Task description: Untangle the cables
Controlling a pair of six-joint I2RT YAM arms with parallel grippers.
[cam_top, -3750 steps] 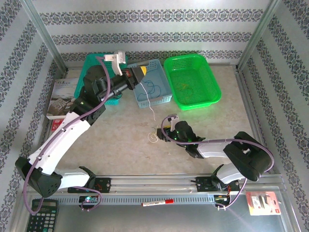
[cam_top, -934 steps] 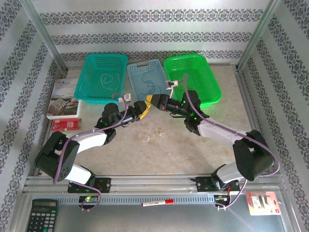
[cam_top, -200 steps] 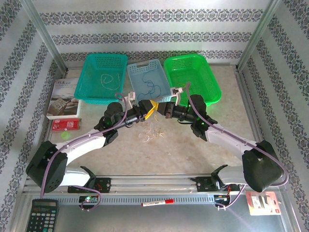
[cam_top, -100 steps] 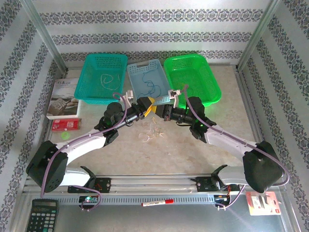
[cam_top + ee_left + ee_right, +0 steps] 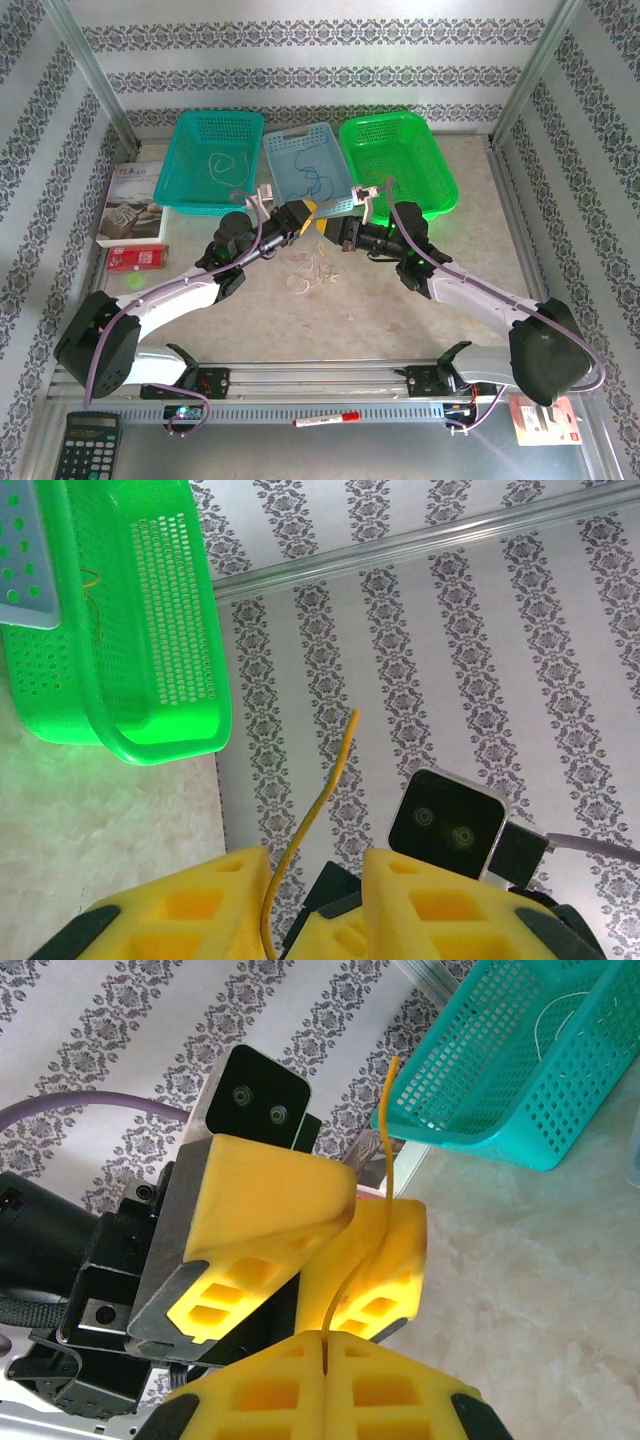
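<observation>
A thin yellow cable stands up from my right gripper, which is shut on its lower end. It rises between the left gripper's yellow fingers. In the left wrist view the same yellow cable lies against one finger of my left gripper, and the jaws stand apart with a clear gap. From above, the left gripper and right gripper meet tip to tip over the table's middle. Below them a small bunch of whitish and yellow cables lies in loose loops.
Three containers stand at the back: a teal basket with a white wire, a blue tray with a dark wire, and a green basket. A book and a red packet lie at the left. A calculator and a marker lie near the rail.
The left gripper's jaws have opened wider around the yellow cable. The right gripper now holds the cable and has risen clearly. The bunch on the table lies as before.
</observation>
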